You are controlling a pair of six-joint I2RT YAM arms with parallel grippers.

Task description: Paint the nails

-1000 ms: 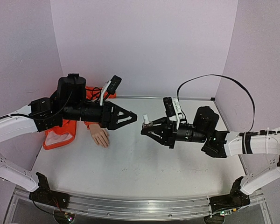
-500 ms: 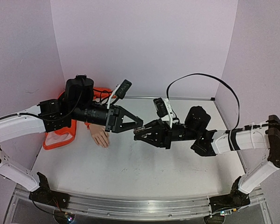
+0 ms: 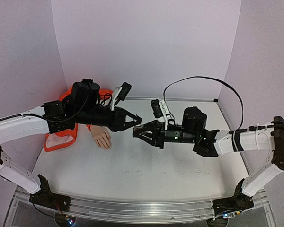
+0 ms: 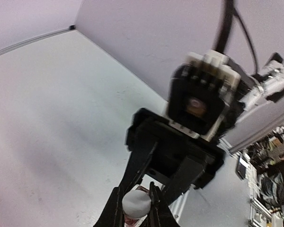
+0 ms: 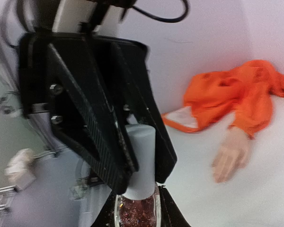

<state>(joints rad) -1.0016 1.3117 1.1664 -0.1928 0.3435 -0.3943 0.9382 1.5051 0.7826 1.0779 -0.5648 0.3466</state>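
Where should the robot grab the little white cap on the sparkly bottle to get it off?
Pinch the cap on its smooth round sides, coming straight at its top end, in line with the bottle. It is a plain cylinder sticking out past the right gripper, which holds the glass part. The left gripper has a finger on each side of it.
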